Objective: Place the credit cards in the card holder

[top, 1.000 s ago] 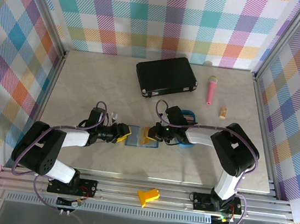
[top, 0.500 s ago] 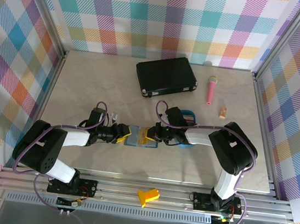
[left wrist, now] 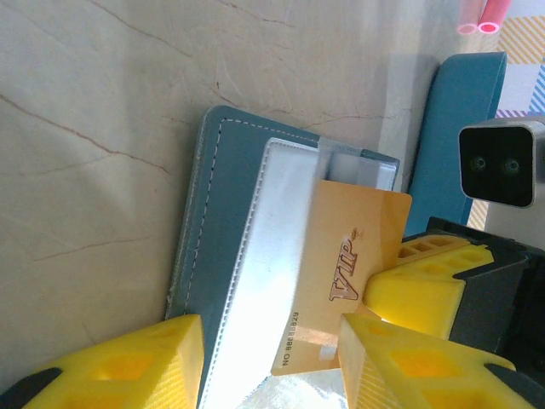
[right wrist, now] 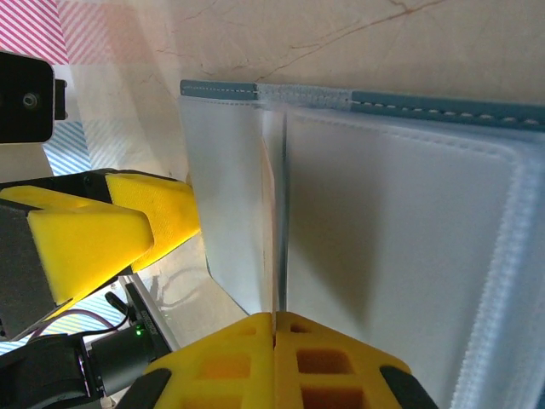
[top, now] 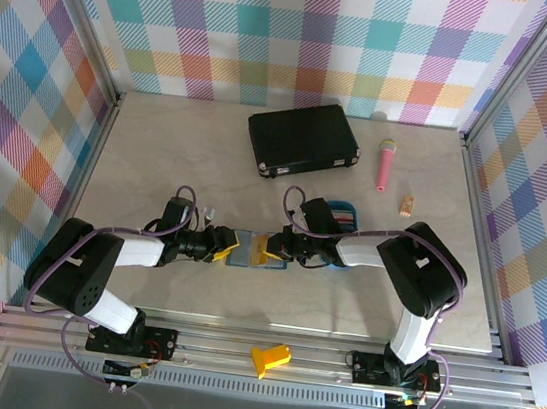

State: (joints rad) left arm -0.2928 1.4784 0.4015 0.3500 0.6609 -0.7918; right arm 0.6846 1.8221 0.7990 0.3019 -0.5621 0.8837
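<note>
Card holder (left wrist: 213, 221): lies open on the table (top: 160, 149) between the two grippers, pale inner pockets facing up. One orange credit card (left wrist: 349, 264), marked VIP, lies across the pocket side with its far end at a clear pocket – whether that end is actually inside the slot cannot be told.

Right gripper (right wrist: 274, 328): fingers pressed together, pinching the orange credit card by its near edge. The card is seen edge-on in the right wrist view.

Left gripper (left wrist: 268, 332): fingers held apart, at the holder's left end, not clamping it.

Blue oval tray (top: 356, 215): just behind the right wrist. Something flat, red and dark, lies in it – too small to identify.

Black case (top: 304, 138): shut, at the back of the table.

Against the frame a second earlier: the right wrist has shifted slightly left, uncovering more of the tray. The holder and the left gripper are unmoved.
</note>
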